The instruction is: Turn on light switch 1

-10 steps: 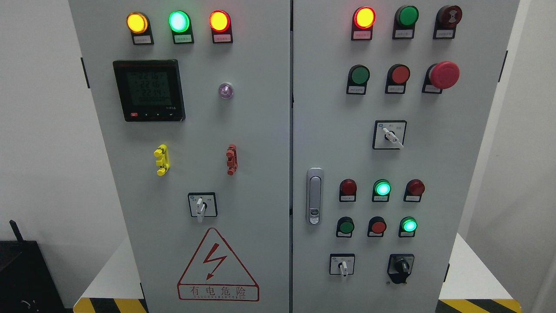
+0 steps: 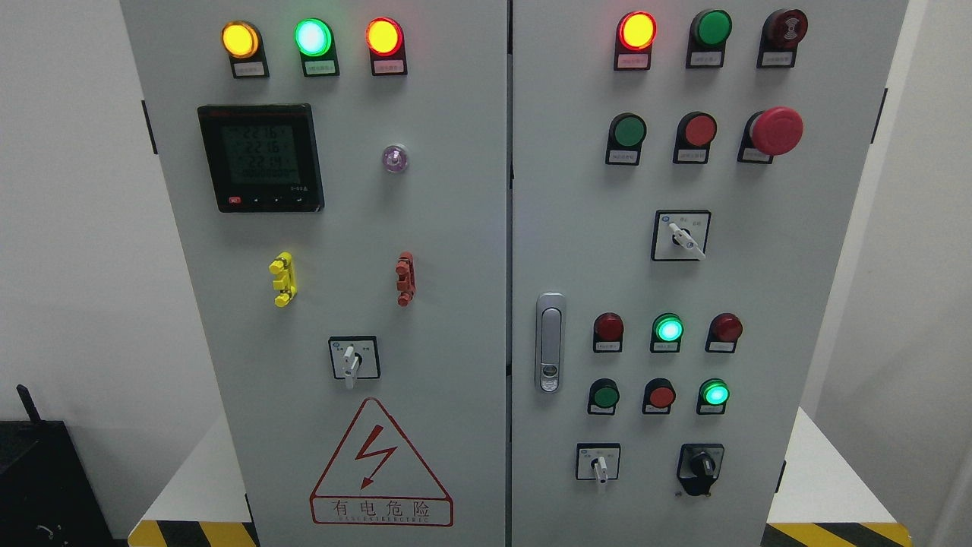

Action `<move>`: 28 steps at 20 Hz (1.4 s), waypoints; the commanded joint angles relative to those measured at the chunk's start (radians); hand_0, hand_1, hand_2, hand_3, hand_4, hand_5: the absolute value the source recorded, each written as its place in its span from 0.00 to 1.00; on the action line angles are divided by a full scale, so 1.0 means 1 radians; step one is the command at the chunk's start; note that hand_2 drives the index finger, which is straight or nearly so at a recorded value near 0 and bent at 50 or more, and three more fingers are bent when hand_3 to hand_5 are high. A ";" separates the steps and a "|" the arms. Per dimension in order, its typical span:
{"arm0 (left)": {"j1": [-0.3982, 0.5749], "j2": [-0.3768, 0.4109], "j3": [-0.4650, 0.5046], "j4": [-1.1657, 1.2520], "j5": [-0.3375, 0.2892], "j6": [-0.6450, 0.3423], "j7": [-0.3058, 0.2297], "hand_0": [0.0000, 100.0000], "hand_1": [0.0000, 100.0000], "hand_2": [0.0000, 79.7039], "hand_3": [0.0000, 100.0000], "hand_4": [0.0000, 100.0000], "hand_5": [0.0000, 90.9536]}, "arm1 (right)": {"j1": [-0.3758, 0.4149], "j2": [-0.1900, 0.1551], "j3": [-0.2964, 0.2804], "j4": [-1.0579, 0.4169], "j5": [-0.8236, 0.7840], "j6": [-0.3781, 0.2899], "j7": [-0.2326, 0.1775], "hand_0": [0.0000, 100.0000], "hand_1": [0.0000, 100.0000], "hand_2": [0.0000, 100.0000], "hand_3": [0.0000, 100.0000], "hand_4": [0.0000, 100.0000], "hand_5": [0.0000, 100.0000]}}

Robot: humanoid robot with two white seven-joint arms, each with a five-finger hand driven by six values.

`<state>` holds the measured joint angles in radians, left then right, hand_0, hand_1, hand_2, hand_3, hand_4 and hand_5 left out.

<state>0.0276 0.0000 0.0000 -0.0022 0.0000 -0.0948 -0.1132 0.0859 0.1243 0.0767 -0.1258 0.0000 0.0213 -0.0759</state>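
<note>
A grey two-door electrical cabinet [image 2: 456, 228] fills the head view. Its left door carries a white-lever rotary switch [image 2: 351, 360] pointing down, under a yellow clip [image 2: 282, 279] and a red clip [image 2: 405, 279]. On the right door sit a rotary switch [image 2: 683, 236] with its lever turned to the lower right, a lower white-lever switch [image 2: 600, 463] pointing down and a black rotary knob [image 2: 700, 465]. Which of these is switch 1 cannot be read. Neither of my hands shows in the frame.
Lit yellow, green and red lamps [image 2: 313, 38] run along the top left above a digital meter [image 2: 260, 158]. The right door holds a lit red lamp [image 2: 636, 32], a red mushroom stop button [image 2: 774, 131], push buttons, two lit green lamps [image 2: 668, 330] and a door handle [image 2: 550, 342]. A black box [image 2: 38, 479] stands at lower left.
</note>
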 commanded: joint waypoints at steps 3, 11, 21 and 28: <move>0.052 -0.022 -0.014 -0.132 0.002 0.000 0.006 0.23 0.00 0.00 0.00 0.00 0.00 | 0.000 0.000 0.000 0.000 -0.025 0.000 0.001 0.00 0.00 0.00 0.00 0.00 0.00; 0.170 0.011 -0.009 -0.455 -0.002 -0.020 0.001 0.23 0.01 0.00 0.00 0.00 0.00 | 0.000 0.000 0.000 0.000 -0.025 0.000 0.001 0.00 0.00 0.00 0.00 0.00 0.00; 0.299 0.025 0.066 -0.823 -0.078 -0.204 0.000 0.28 0.08 0.00 0.07 0.22 0.00 | 0.000 0.000 0.000 0.000 -0.025 0.000 0.001 0.00 0.00 0.00 0.00 0.00 0.00; 0.307 0.025 0.124 -1.106 -0.078 -0.230 -0.028 0.28 0.13 0.00 0.19 0.35 0.00 | 0.000 0.000 0.000 0.000 -0.025 0.000 0.001 0.00 0.00 0.00 0.00 0.00 0.00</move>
<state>0.3164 0.0000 0.0497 -0.7180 -0.0717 -0.3177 -0.1301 0.0859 0.1243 0.0767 -0.1258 0.0000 0.0213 -0.0759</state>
